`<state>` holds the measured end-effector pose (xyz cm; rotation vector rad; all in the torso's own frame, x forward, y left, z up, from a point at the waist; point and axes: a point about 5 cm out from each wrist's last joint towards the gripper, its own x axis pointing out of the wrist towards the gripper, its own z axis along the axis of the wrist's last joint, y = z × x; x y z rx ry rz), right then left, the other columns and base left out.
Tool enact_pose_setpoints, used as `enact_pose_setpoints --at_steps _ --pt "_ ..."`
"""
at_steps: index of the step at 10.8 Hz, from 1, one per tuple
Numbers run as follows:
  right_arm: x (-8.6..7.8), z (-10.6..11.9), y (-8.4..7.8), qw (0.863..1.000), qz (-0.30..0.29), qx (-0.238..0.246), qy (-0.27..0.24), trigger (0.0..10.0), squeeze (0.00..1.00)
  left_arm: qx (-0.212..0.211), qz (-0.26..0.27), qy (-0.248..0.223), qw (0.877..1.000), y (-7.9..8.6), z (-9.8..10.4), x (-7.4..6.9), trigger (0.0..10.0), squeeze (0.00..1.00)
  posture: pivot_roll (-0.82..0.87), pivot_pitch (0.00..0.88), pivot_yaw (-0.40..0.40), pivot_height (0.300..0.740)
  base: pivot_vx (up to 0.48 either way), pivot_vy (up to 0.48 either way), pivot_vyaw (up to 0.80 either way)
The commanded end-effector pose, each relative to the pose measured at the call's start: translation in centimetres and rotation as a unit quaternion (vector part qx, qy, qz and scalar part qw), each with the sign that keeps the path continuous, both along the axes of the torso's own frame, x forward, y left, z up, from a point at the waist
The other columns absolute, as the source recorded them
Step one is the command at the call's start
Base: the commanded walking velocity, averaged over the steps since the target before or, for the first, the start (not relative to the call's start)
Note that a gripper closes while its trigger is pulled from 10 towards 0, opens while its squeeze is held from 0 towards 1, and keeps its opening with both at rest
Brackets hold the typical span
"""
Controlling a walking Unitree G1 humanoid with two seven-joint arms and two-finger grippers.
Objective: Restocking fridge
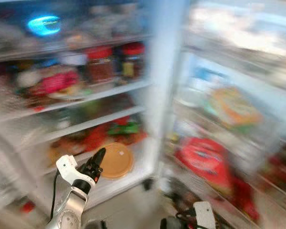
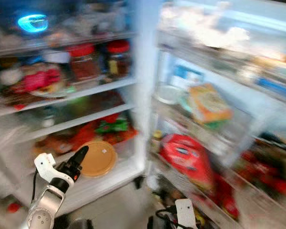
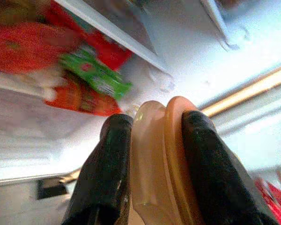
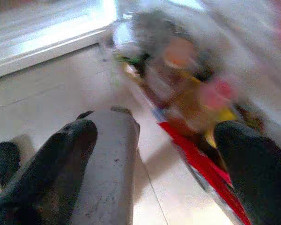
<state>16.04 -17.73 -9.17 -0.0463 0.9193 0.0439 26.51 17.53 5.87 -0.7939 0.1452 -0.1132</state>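
Motion blur across the open fridge [image 1: 152, 90]

Door-shelf packages [image 1: 205, 160] and shelf jars [image 1: 101, 64] smear beyond reading; labels stay illegible.

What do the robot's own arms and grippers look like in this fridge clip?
The left arm is a silver metal tube ending in a white wrist block, with a thin black cable looping beside it. The left gripper has long, black, matte fingers with rounded tips. The right gripper has the same thick black fingers; a white block and black cables sit at the right wrist.
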Motion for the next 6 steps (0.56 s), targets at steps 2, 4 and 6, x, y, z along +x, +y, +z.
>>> enact_pose_setpoints --at_steps 2,4,6 --pt "-3.42 -1.49 0.34 0.997 0.009 0.002 0.076 10.0 0.0 0.002 0.003 -0.004 1.0 -0.01 0.36 0.03 10.0 0.0 -0.17 0.059 -0.007 0.631 0.0 0.0 0.0" --pt "-3.4 -1.48 0.38 0.997 0.007 0.004 0.074 10.0 0.0 0.002 0.005 -0.009 1.0 0.03 0.58 0.21 10.0 0.0 -0.17 0.057 -0.007 0.631 0.0 0.0 0.0" --pt "-3.43 -1.48 0.42 0.997 0.006 0.006 0.072 10.0 0.0 -0.006 0.005 -0.016 1.0 -0.13 0.96 0.46 10.0 0.0 -0.17 0.052 -0.007 0.631 0.0 0.0 0.0"
